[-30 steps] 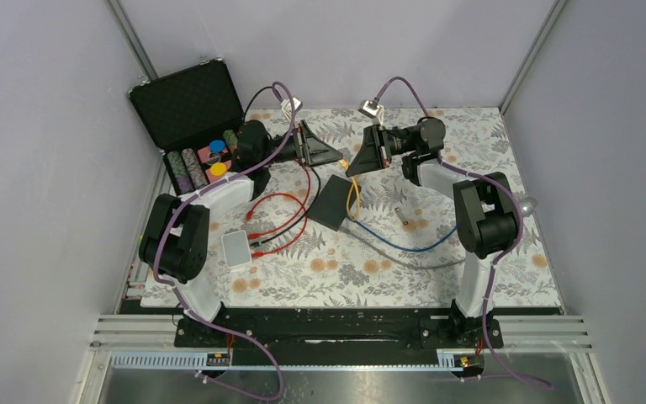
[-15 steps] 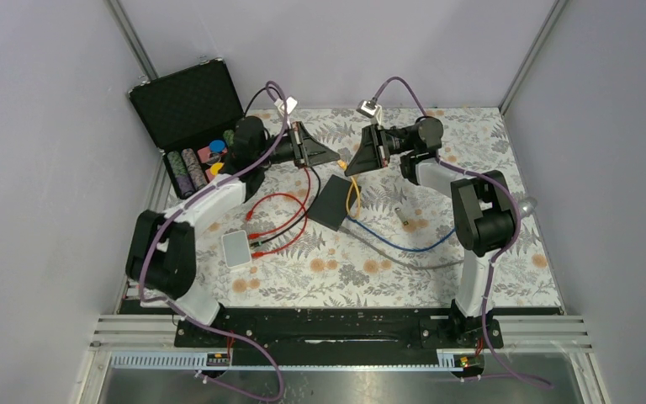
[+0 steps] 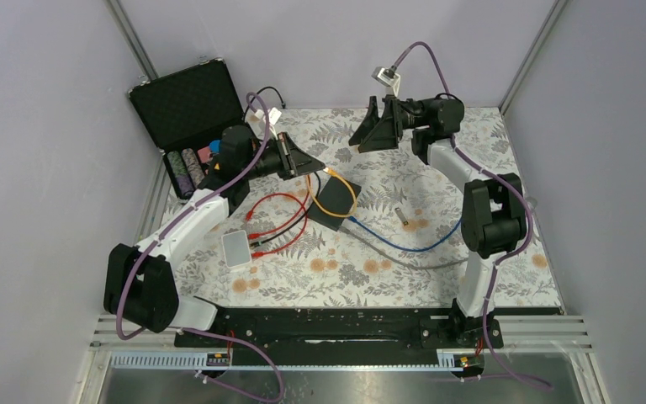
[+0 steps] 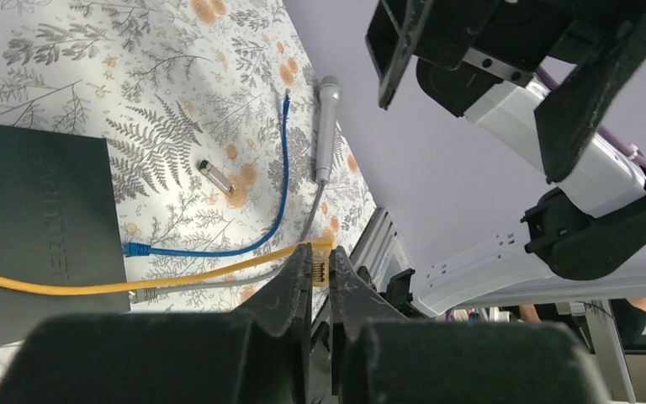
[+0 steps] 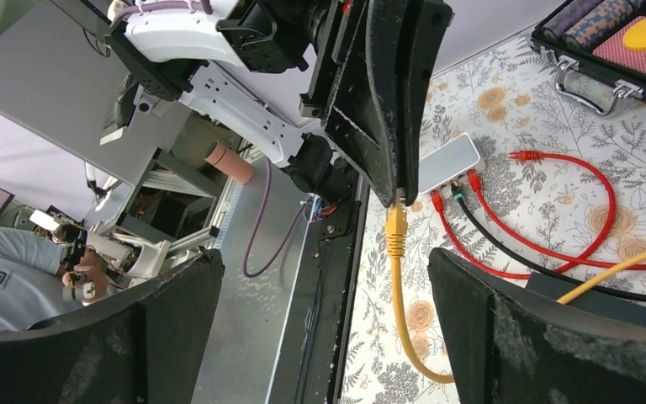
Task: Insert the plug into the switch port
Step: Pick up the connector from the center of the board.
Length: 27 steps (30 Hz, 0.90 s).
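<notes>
The table (image 3: 370, 278), covered in a flowered cloth, has an open black case (image 3: 187, 105) of coloured chips at its ten o'clock corner. The black switch (image 3: 330, 204) lies flat near the middle. The right gripper (image 3: 367, 126) hangs in the air at about one o'clock from the switch, its jaws spread wide with nothing between them. The left gripper (image 4: 320, 257) sits at about eleven o'clock from the switch, its jaws pressed together on the plug (image 5: 396, 229). From the plug a yellow cable (image 3: 349, 189) curves over the switch's upper corner. Red cables (image 3: 273, 215) loop on the cloth at nine o'clock from the switch and run down to a small white box (image 3: 235, 249) at about eight o'clock. A blue cable (image 3: 412, 247) and a grey cable (image 3: 404, 263) trail off from the switch toward four o'clock. The plug is clear of the switch, up in the left gripper's pinch, not in any port.
</notes>
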{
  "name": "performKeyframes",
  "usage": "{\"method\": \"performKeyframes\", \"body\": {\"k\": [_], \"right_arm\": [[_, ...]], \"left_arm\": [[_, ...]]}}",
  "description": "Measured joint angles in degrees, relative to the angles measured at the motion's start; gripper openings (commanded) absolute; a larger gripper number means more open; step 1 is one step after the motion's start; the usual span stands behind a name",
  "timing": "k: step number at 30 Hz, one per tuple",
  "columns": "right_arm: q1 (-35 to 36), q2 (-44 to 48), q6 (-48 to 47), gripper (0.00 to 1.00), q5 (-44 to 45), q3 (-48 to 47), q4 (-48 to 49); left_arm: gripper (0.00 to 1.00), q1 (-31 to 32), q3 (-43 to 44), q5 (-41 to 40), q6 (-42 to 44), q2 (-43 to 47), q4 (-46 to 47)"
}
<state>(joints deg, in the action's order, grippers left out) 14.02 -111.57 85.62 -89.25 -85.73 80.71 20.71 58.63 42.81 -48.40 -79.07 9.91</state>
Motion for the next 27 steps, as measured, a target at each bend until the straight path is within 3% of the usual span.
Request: {"method": "performKeyframes", "body": {"k": [7,12,15,17,20,23,25,27], "right_arm": [[-0.35,0.15,-0.5,0.99,0.35,-0.42,-0.7],[-3.54,0.94,-3.41,1.0,10.34,-4.31,-2.4],[-3.93,7.39,-23.85,0.99,18.64,-4.85,-23.93],[-1.44,14.51,-42.58,0.99,32.37,-5.42,-43.5],[3.1,23.15,-61.48,0.99,48.76,-6.84,-60.17],[4.98,29.88,-71.21,1.0,60.59,-4.74,-67.21],[4.2,34.29,-74.53,1.0,66.03,2.64,-67.63],[3.28,37.0,-76.83,0.89,67.08,10.75,-67.08]], "left_arm": [[0.0,0.0,0.26,-2.6,3.15,-0.07,-6.45],[0.0,-0.04,-0.17,-3.87,4.44,-0.07,-8.35],[0.0,-0.04,-0.17,-4.92,5.49,0.39,-10.32],[0.0,-0.04,-0.17,-5.95,6.01,1.09,-11.19],[0.0,-0.04,-0.17,-7.08,6.4,2.16,-11.69],[0.0,-0.04,-0.17,-7.69,6.32,2.27,-11.56],[0.0,-0.04,-0.17,-7.58,5.68,1.66,-11.02],[0.0,-0.02,-0.28,-7.34,4.48,0.66,-9.42]]}}
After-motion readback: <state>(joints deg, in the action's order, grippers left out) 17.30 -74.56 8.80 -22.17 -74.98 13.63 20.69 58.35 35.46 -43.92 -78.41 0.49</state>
